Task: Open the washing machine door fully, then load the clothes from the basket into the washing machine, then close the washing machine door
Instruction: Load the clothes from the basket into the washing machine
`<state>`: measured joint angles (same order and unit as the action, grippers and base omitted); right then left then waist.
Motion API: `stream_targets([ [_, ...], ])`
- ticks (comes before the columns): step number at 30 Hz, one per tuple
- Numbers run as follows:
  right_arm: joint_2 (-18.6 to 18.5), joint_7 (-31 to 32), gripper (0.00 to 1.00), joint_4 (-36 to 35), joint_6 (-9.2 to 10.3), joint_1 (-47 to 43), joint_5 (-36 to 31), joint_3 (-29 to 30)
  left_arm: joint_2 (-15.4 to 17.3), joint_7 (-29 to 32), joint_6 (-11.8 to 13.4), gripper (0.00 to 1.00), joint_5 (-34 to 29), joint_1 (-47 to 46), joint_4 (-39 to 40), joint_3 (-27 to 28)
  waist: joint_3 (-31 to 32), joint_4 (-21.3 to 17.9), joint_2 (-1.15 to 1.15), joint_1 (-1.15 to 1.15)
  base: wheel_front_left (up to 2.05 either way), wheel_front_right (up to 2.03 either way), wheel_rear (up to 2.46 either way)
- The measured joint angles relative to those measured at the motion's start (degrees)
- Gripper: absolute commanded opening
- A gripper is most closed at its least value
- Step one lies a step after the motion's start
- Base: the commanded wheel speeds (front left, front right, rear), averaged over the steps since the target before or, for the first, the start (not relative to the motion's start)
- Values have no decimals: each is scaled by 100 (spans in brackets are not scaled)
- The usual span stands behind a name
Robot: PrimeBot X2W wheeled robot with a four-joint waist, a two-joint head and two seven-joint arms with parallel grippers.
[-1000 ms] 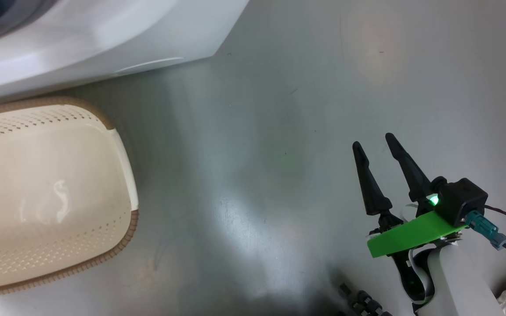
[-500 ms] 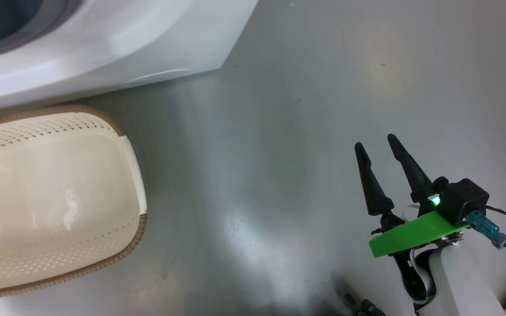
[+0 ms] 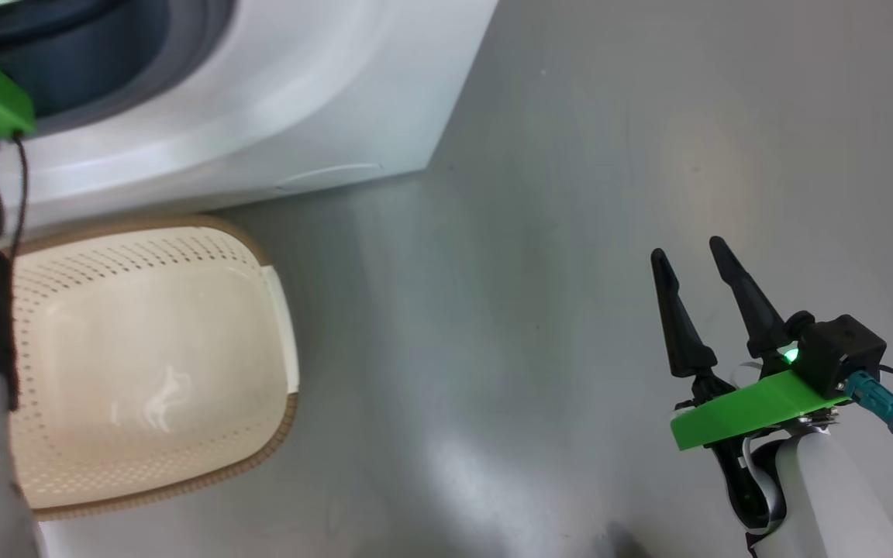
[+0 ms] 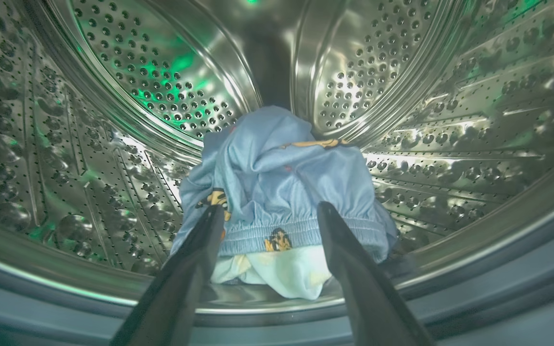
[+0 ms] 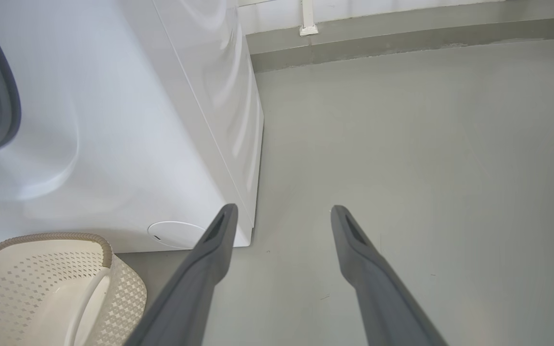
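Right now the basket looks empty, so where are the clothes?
In the left wrist view, the clothes lie bunched inside the washing machine drum, near its front lip, just ahead of the left gripper and its open fingers.

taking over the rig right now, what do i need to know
Left claw: open, reaching into the drum, fingers either side of the clothes, not gripping.
Right claw: open, empty, above the floor.
Basket: on the floor before the washing machine, looks empty.
Done: clothes loaded.
Left: draw the left arm out, close the door.
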<state>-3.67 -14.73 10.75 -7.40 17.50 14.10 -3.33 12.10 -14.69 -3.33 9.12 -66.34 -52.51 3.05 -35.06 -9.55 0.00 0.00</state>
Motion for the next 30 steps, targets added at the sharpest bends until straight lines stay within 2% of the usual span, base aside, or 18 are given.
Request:
stream_targets([
  [12, -87, 0, 100, 258, 0, -288, 2, 16, -364, 0, -127, 100, 181, 1513, 1094, 75, 879, 314, 0, 0, 0, 0, 0],
  [17, -83, 0, 100, 354, 0, -441, 9, -29, -391, 0, -132, 100, 189, 2391, 1739, 230, 1308, 365, 0, 0, 0, 0, 0],
  [30, -109, 0, 100, 375, 0, -897, 9, -46, -521, 1, 11, 100, 182, 4757, 3641, 568, 2343, 349, 0, 0, 0, 0, 0],
])
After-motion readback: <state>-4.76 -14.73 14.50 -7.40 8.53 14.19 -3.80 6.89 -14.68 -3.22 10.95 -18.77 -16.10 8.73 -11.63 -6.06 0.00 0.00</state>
